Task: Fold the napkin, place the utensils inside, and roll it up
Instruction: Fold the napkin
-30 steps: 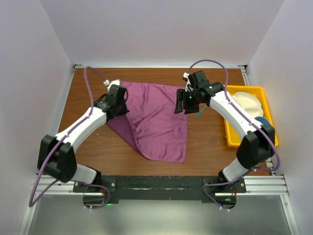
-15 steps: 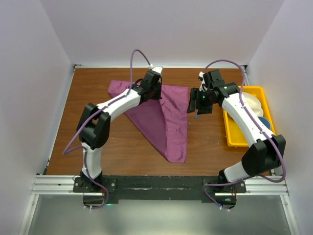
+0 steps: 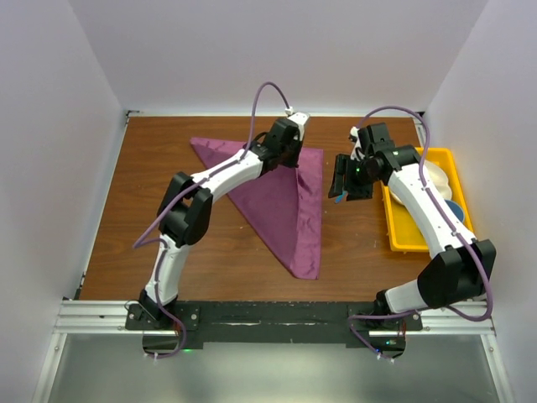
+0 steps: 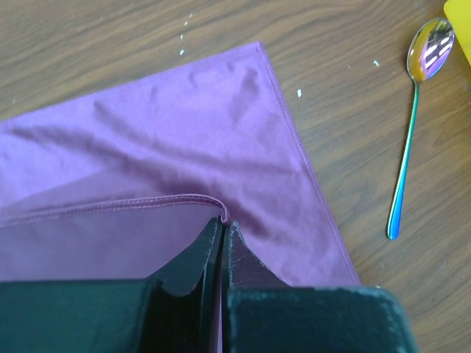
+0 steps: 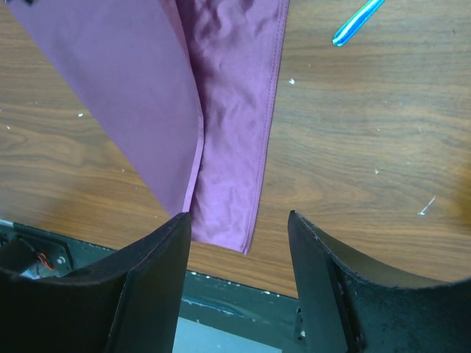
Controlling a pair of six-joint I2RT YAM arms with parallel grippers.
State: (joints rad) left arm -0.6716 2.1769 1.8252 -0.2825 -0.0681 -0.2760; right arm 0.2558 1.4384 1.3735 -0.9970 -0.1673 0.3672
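The napkin (image 3: 281, 197) lies mid-table in the overhead view, doubled into a triangle. One straight edge runs along its 12 o'clock side and another down its 3 o'clock side. The slanted fold runs from the 10 o'clock corner to a point at 6 o'clock, near the arms' bases.

The upper layer is not lying flat at its 1 o'clock corner. The left gripper (image 4: 223, 229) has its jaws pressed together on that hemmed corner and holds it just short of the lower layer's corner. The lower corner shows beyond it toward 1 o'clock in the left wrist view.

Only one utensil can be made out: a spoon (image 4: 411, 132) with a shiny bowl and a handle shading to blue. It lies on bare wood at 2 o'clock in the left wrist view, near the napkin's edge but apart from it. From overhead just a blue sliver of it shows, since the arm above hides the rest.

The right gripper (image 3: 346, 178) hangs over that spot, at 3 o'clock of the napkin. Its jaws stand apart with nothing between them.

The brown wooden table (image 3: 151, 235) carries a yellow tray (image 3: 401, 239) at its 3 o'clock edge. A white divided plate (image 3: 432, 176) and a blue cup (image 3: 453, 208) sit in the tray.
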